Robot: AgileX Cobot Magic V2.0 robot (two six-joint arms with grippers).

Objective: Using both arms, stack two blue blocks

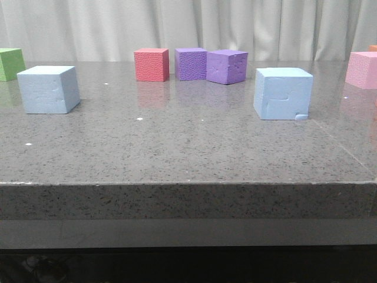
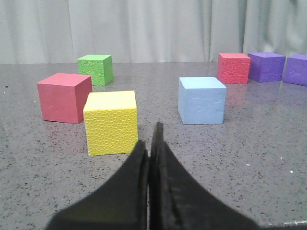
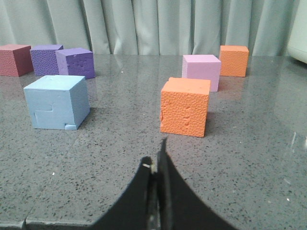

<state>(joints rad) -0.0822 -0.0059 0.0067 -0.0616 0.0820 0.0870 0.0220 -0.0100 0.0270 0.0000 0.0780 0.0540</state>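
Observation:
Two pale blue blocks stand apart on the grey table. The plainer one (image 1: 48, 89) is at the left; it also shows in the left wrist view (image 2: 202, 100). The grooved one with a chipped corner (image 1: 283, 93) is at the right; it also shows in the right wrist view (image 3: 56, 101). My left gripper (image 2: 150, 139) is shut and empty, low over the table, well short of the plainer block. My right gripper (image 3: 156, 155) is shut and empty, well short of the grooved block. Neither gripper shows in the front view.
A red cube (image 1: 151, 64) and two purple cubes (image 1: 191, 63) (image 1: 227, 66) stand at the back middle. A green cube (image 1: 10, 63) is far left, a pink one (image 1: 362, 69) far right. A yellow cube (image 2: 111, 121) sits just ahead of my left gripper, an orange cube (image 3: 185, 107) ahead of my right.

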